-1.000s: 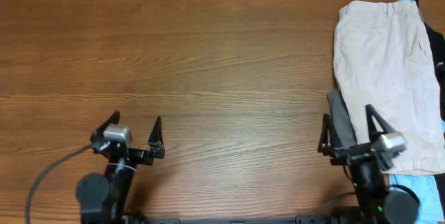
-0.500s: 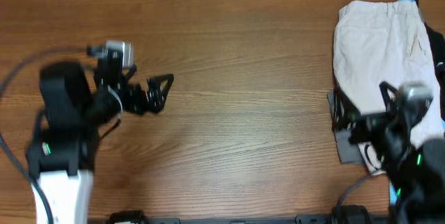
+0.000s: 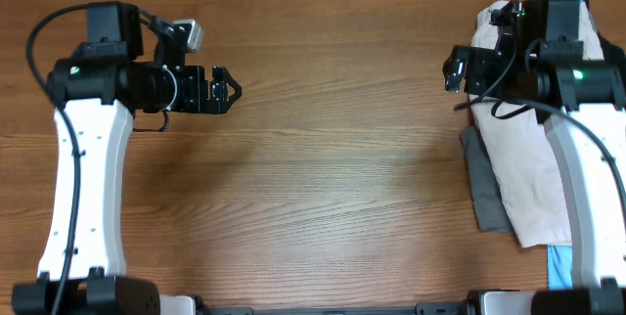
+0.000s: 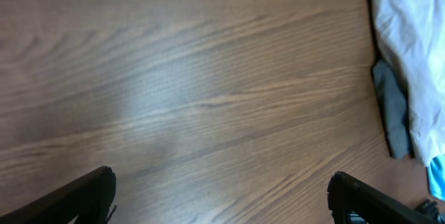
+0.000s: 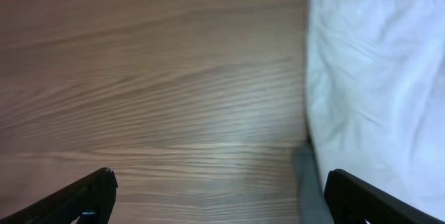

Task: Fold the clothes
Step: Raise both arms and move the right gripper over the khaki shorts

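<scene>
The left arm (image 3: 83,188) stands over the left part of the desk (image 3: 333,168), well apart from any cloth, with the left jaws pointing right along the wood. In the left wrist view its fingers (image 4: 83,196) sit in the two bottom corners with only wood grain between them, so the jaws are spread wide and grip nothing. This looks like a ready posture: the arm faces the stretch of desk where a garment would most likely be laid out, and the pile is beyond its easy reach.

The right arm (image 3: 587,158) reaches over the pile at the desk's right edge, and the right jaws hang at the upper left border of the beige shorts (image 3: 533,178). The right wrist view shows the fingers (image 5: 87,196) far apart and holding nothing. The shorts (image 5: 375,78) lie off to one side of the gap, not inside it. Whether a fingertip touches the cloth cannot be told.

The shorts lie on top of the pile, so they are probably the first piece to take. A grey garment (image 3: 484,193) pokes out from under their left edge, and a light-blue garment (image 3: 558,268) shows at the near corner.

Folding has not begun. The likely next step is to pinch the shorts' edge alone and draw them toward the middle. The risk is catching the grey layer underneath as well.
</scene>
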Action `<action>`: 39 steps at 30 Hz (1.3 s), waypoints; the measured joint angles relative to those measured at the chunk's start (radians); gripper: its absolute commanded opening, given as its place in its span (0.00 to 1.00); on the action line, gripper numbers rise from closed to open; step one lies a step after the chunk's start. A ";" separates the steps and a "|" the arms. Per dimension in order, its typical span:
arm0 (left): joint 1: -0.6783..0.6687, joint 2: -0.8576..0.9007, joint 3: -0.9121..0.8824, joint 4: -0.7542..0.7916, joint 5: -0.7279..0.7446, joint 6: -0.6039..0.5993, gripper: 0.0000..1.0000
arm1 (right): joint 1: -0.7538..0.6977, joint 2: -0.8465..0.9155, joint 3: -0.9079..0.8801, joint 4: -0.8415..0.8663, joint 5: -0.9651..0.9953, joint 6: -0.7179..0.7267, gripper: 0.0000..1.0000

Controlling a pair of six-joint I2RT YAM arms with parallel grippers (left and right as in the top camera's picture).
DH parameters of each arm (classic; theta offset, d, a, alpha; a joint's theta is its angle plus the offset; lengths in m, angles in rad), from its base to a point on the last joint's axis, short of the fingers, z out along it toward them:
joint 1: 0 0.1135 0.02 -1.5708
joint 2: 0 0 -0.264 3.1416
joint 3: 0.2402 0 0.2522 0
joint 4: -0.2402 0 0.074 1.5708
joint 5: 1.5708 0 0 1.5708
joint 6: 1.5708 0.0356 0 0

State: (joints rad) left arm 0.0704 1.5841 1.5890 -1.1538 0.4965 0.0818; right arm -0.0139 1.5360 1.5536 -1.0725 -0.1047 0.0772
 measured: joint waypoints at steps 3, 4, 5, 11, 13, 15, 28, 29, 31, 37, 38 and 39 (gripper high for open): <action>0.000 0.056 0.000 0.000 0.006 0.000 1.00 | -0.102 0.038 0.000 0.021 0.001 0.001 1.00; 0.000 0.070 0.001 0.001 0.017 0.002 1.00 | -0.151 0.038 0.000 0.035 0.000 0.001 1.00; -0.001 0.080 0.001 0.000 0.027 0.006 1.00 | -0.204 0.038 0.003 0.049 0.000 0.000 1.00; -0.056 0.103 0.001 0.015 0.034 0.031 1.00 | -0.500 0.047 0.004 0.141 0.012 -0.010 1.00; -0.095 0.103 0.002 0.029 0.030 0.034 1.00 | -0.563 0.069 0.004 0.183 0.010 -0.014 1.00; -0.143 0.103 0.002 0.036 0.026 0.034 1.00 | -0.608 0.116 0.005 0.227 -0.002 -0.018 1.00; -0.359 0.103 0.002 0.040 -0.085 0.034 1.00 | -0.673 0.406 0.005 0.325 -0.152 -0.090 0.93; -0.362 0.103 0.002 0.039 -0.088 0.034 1.00 | -0.673 0.412 0.005 0.327 -0.153 -0.090 0.93; -0.365 0.103 0.002 0.039 -0.093 0.034 1.00 | -0.673 0.441 0.005 0.329 -0.153 -0.097 0.90; -0.365 0.103 0.002 0.043 -0.106 0.034 1.00 | -0.673 0.506 0.005 0.327 -0.135 -0.103 0.80; -0.365 0.103 0.002 0.043 -0.106 0.034 1.00 | -0.673 0.512 0.005 0.328 -0.132 -0.106 0.73; -0.365 0.103 0.002 0.044 -0.108 0.033 1.00 | -0.673 0.515 0.005 0.327 -0.130 -0.106 0.70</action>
State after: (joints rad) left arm -0.2947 1.6871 1.5906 -1.1099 0.3882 0.1150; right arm -0.6868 2.0506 1.5589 -0.7452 -0.2348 -0.0292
